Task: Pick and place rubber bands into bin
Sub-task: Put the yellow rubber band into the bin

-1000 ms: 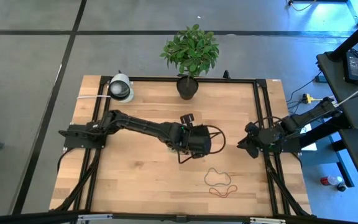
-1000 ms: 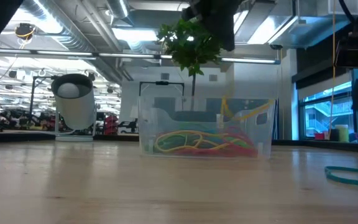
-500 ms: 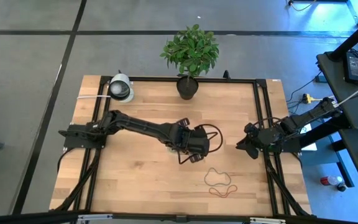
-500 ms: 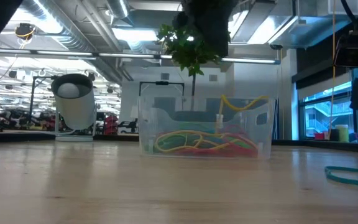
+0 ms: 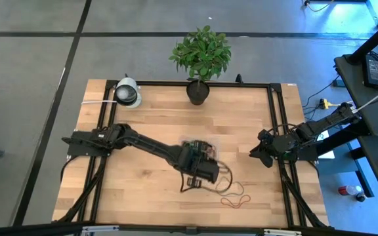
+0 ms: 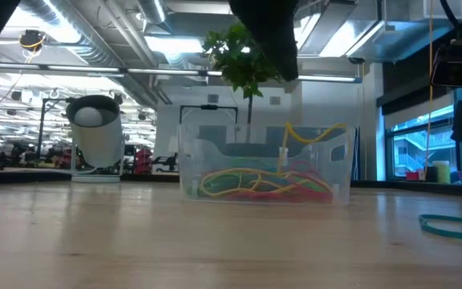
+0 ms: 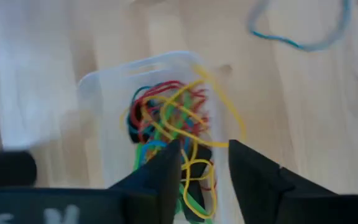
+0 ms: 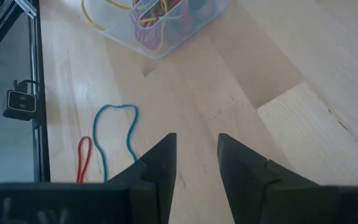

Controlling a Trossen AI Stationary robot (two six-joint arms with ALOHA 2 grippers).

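Note:
The bin [image 7: 148, 118] is a clear tray in the middle of the table [image 5: 143, 190], holding a tangle of red, green and yellow rubber bands [image 6: 255, 183]. One yellow band [image 7: 225, 102] drapes over the bin's rim [image 6: 315, 128]. A blue band [image 8: 114, 134] and a red band [image 8: 82, 158] lie flat on the wood nearer the front edge. My left gripper [image 7: 204, 162] hovers open above the bin, clear of it, with nothing between its fingers. It is also in the high view [image 5: 209, 174]. My right gripper [image 8: 196, 162] waits open at the table's right edge [image 5: 254, 154].
A potted plant [image 5: 200, 56] stands at the far edge, behind the bin. A white round lamp [image 5: 128, 93] sits at the far left corner. A black frame [image 5: 275, 131] borders the table. Bare wood lies to the left of the bin and along the front.
My left gripper has swung from over the bin toward the table's near edge, sinking slightly and rolling its wrist. The yellow band, which sagged lower a second ago, now arches over the bin's rim.

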